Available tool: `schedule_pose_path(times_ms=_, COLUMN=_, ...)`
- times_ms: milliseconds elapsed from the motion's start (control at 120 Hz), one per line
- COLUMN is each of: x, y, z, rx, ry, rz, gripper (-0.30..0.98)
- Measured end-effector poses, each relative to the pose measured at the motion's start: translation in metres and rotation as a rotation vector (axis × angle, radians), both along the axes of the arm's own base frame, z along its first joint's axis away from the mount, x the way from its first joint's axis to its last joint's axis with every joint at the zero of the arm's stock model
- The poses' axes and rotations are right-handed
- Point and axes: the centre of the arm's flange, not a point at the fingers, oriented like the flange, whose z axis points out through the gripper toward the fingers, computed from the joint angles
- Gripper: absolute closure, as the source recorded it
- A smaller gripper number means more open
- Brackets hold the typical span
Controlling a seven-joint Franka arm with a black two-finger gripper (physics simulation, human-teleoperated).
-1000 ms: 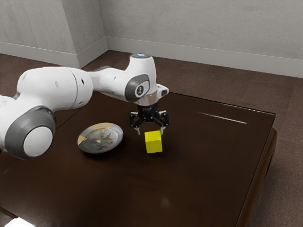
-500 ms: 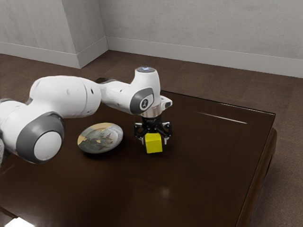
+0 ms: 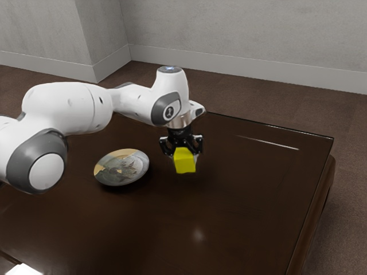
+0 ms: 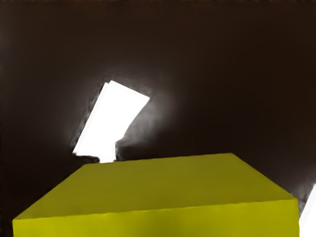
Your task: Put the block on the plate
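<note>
In the exterior view my gripper [image 3: 184, 156] is shut on the yellow block [image 3: 184, 161], one finger at either side of it. The block hangs slightly tilted above the dark table, a little apart from its surface. Large and close under my hand, the yellow block [image 4: 158, 187] also appears in the wrist view. The round patterned plate [image 3: 122, 167] rests on the table toward the exterior view's left of the gripper, with a gap between it and the block.
The dark glossy table [image 3: 241, 212] extends around the plate and beneath the block, its far edge running behind the arm. Bright white reflections [image 4: 111, 121] lie on the tabletop in the wrist view.
My gripper came down around the block, closed on it and rose again. The block has left the tabletop with it; the plate has stayed where it was.
</note>
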Motion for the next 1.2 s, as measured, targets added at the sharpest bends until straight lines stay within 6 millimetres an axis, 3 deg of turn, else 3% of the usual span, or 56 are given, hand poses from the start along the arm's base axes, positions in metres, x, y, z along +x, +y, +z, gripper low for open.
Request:
schedule_pose_path(times_ms=125, x=-0.024, y=0.041, z=0.048, rx=0.016, ry=-0.017, rz=0.053, gripper=0.30)
schedule_pose_path(times_ms=258, x=-0.073, y=0.103, z=0.072, rx=0.007, ry=0.017, rz=0.142, gripper=0.29)
schedule_pose_path(times_ms=342, x=-0.096, y=0.147, z=0.071, rx=0.007, ry=0.041, rz=0.205, gripper=0.29)
schedule_pose_path(times_ms=433, x=-0.105, y=0.200, z=0.060, rx=0.007, ry=0.060, rz=0.272, gripper=0.28)
schedule_pose_path(times_ms=558, x=-0.082, y=0.230, z=0.032, rx=0.016, ry=0.068, rz=0.272, gripper=0.28)
schedule_pose_path(times_ms=750, x=-0.073, y=0.235, z=0.026, rx=0.005, ry=0.062, rz=0.228, gripper=0.14)
schedule_pose_path(times_ms=867, x=-0.073, y=0.232, z=0.044, rx=0.000, ry=0.033, rz=0.199, gripper=0.08)
schedule_pose_path(times_ms=908, x=-0.074, y=0.223, z=0.066, rx=-0.002, ry=0.004, rz=0.179, gripper=0.07)
schedule_pose_path(times_ms=1000, x=-0.078, y=0.177, z=0.131, rx=0.023, ry=-0.073, rz=0.070, gripper=0.04)
schedule_pose_path(times_ms=1083, x=-0.099, y=0.146, z=0.190, rx=0.043, ry=-0.115, rz=-0.013, gripper=0.03)
schedule_pose_path(times_ms=1200, x=-0.140, y=0.120, z=0.228, rx=0.061, ry=-0.115, rz=-0.095, gripper=0.02)
